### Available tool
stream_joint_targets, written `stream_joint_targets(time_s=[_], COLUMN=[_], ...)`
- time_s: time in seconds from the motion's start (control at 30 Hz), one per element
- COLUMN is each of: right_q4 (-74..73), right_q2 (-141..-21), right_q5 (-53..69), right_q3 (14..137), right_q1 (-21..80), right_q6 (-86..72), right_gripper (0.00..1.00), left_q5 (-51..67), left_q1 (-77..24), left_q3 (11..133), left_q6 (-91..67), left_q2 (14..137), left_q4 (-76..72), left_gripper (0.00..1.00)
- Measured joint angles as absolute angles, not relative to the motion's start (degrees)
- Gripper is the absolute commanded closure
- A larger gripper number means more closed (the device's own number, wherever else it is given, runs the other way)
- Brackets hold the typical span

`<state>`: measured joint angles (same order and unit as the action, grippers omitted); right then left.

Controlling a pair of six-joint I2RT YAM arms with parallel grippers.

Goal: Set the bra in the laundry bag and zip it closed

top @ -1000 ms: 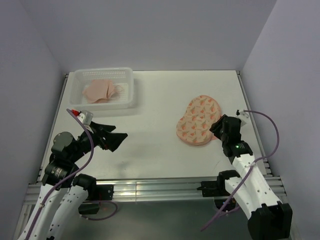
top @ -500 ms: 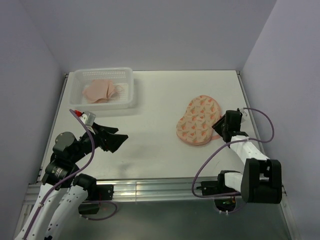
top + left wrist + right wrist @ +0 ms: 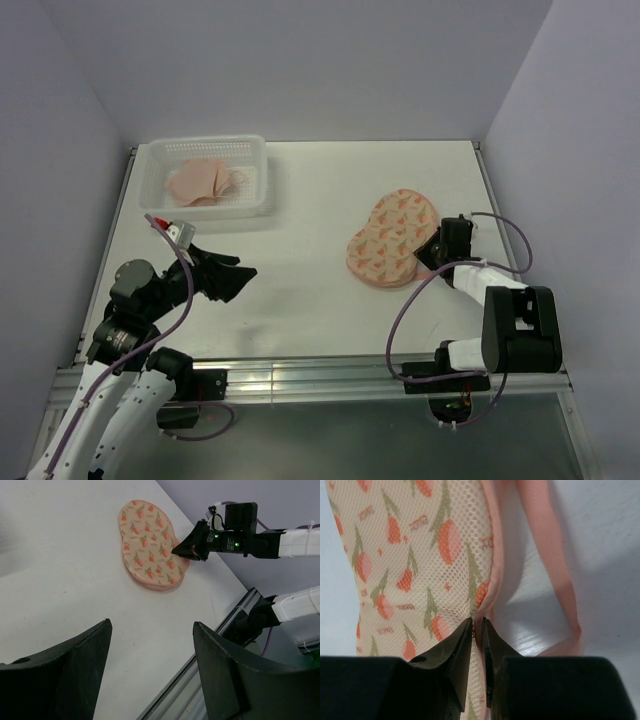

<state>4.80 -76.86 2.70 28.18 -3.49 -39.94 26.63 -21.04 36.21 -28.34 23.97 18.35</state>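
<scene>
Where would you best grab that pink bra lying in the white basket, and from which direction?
Probably from straight above, pinching a raised fold near the middle of the bra. It lies limp and crumpled inside the basket, whose walls close off every side, so only the top is open to come in.

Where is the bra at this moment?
In the top view, the bra lies inside the white basket at the far left of the table, well apart from the laundry bag on the right.

I see the peach bra (image 3: 203, 182) crumpled at the table's (image 3: 310, 200) far-left corner, the orange-printed laundry bag (image 3: 388, 240) flat near its right edge.
</scene>
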Motion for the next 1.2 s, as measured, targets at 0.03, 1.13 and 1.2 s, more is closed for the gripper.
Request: stream_joint_targets(time_s=[0.03,1.13,1.2], right_q4=[4.82,2.17,1.76], right_q2=[-76.86,-76.86,-73.91], right_q5=[2.37,14.41,13.87], right_q3=[28.27,34.24,34.13], right_q1=[-2.5,31.46,31.14], right_q6=[-39.72,-26.02,-26.52], right_gripper=[0.8,0.31,0.36], left_q5=[26.68,15.35,10.87], left_q1=[-21.04,-44.58,-48.16], left_q3=[36.18,32.58,32.27], left_q6=[-28.36,-38.22,-38.44], left_q2=[24.34,46.78,51.55], left_q4=[18.33,3.75,1.32], left_gripper=[0.3,0.44,0.44])
